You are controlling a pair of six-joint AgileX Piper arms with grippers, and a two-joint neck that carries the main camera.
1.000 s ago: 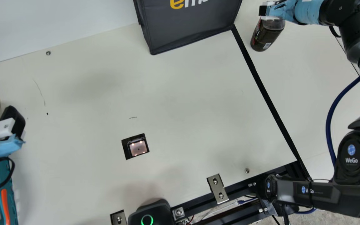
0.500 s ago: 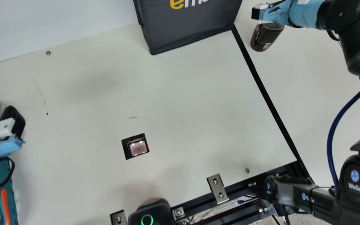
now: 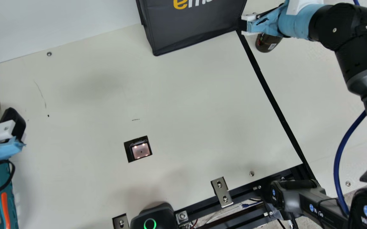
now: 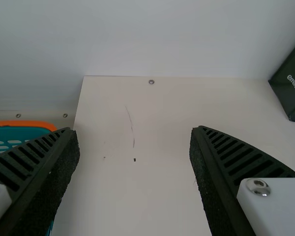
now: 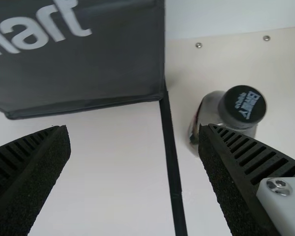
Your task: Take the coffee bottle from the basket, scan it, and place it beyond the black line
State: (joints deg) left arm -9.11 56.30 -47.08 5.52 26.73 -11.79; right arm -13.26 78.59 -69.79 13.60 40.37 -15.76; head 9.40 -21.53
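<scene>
One teal basket with orange trim (image 3: 3, 175) at the main view's left edge; by it the left gripper (image 4: 135, 130), jaws spread wide, nothing in between. Farther right, the lit scanner window (image 3: 141, 150), set into the cream table (image 3: 88, 127). Next the dark fabric bag (image 3: 189, 30), and at its corner the right gripper (image 3: 244, 25), shifted leftward off the bottle and toward the bag over the last second. Jaws wide apart here too, with hold of nothing. Then the black line (image 3: 278, 111), and just beyond it the coffee bottle (image 3: 266, 43), upright under its dark cap (image 5: 243, 106), in the same spot as before. Seems released and placed; scan presumably done, but impossible to confirm. Remaining, probably: withdrawal without a nudge to the bottle.
</scene>
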